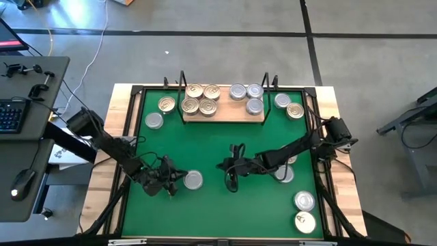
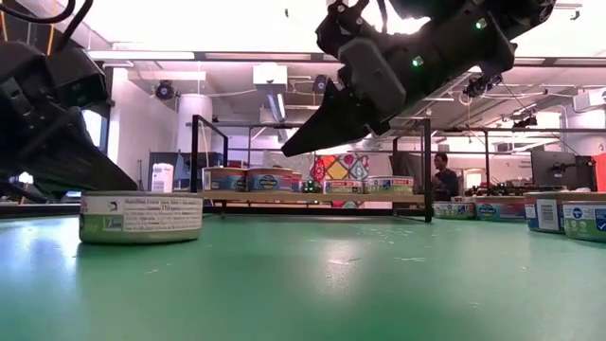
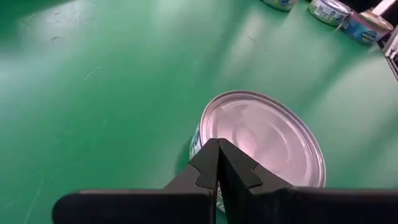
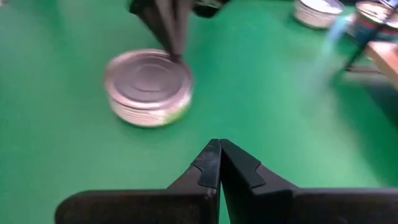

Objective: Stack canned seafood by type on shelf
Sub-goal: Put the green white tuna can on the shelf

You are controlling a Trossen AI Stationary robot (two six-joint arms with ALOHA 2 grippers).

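A silver-lidded tin rests flat on the green mat, left of centre. My left gripper is shut, with its tips at the tin's rim on the table's left side. My right gripper is shut and hangs above the mat's middle, pointing toward that tin, clear of it. The wooden shelf at the far edge carries several gold-lidded tins on its left and three silver-lidded ones on its right. My left gripper's shut fingertips stand at the tin's rim, slanting down from the table's left. I cannot tell whether they touch it. The tin sits flat on the mat.
Two tins lie on the mat left of the shelf and two right of it. Two tins lie under my right arm, two lie near the front right corner. A person sits beyond the table.
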